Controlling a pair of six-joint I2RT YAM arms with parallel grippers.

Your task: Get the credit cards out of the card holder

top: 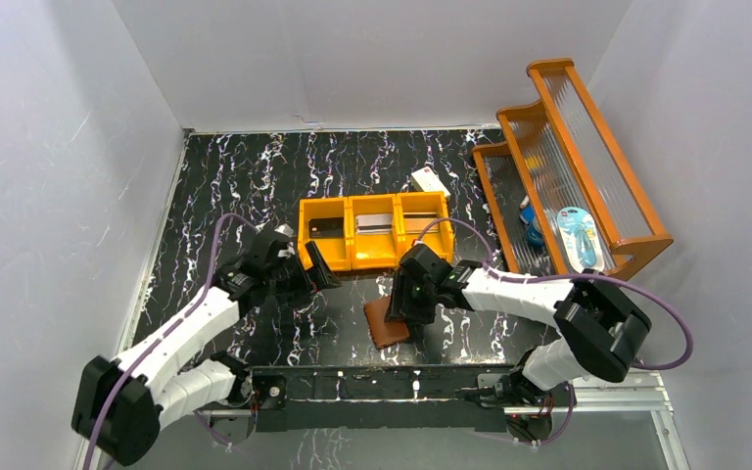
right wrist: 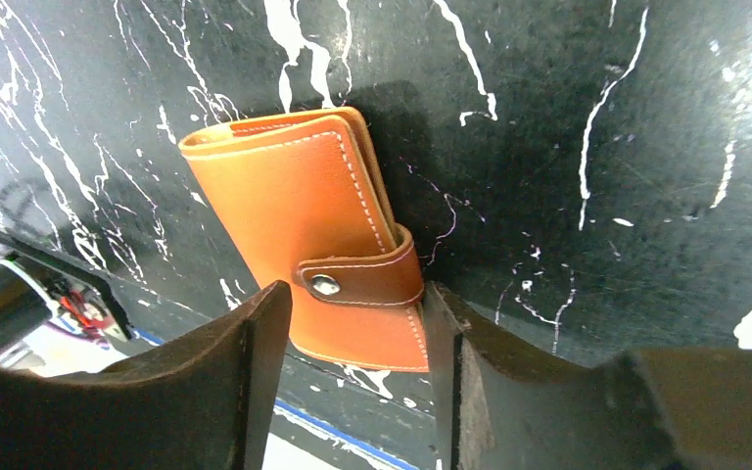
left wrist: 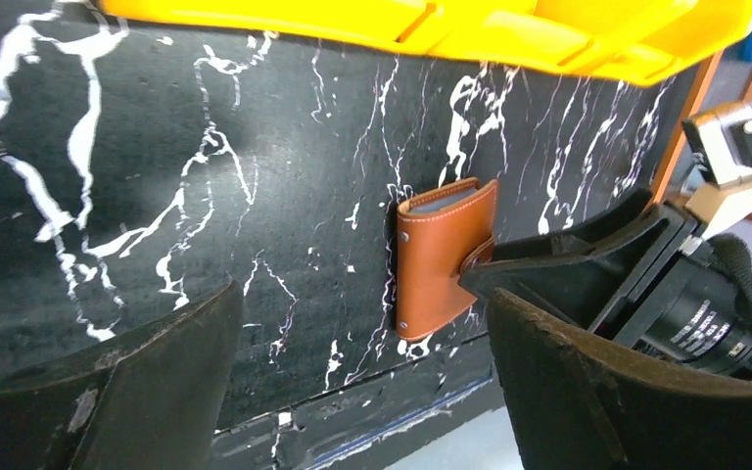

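Note:
The card holder [right wrist: 299, 211], a brown leather wallet, lies folded on the black marbled table with its snap tab [right wrist: 362, 281] fastened. My right gripper [right wrist: 352, 294] is part open at its right long side, by the tab; seen from above, this gripper [top: 399, 305] hangs over the card holder [top: 388, 326]. My left gripper [left wrist: 362, 308] stands wide open with nothing in it, left of the card holder [left wrist: 441, 259] and next to the tray. A black credit card [top: 326, 228] and a grey one [top: 375, 224] lie in the yellow tray [top: 372, 253]. No card shows in the folded holder.
A cream-white box [top: 430, 181] lies behind the tray. An orange stepped rack [top: 587, 147] with blue packets stands at the right. White walls close off the left, back and right. The table's front edge with a metal rail [top: 372, 387] runs just below the card holder.

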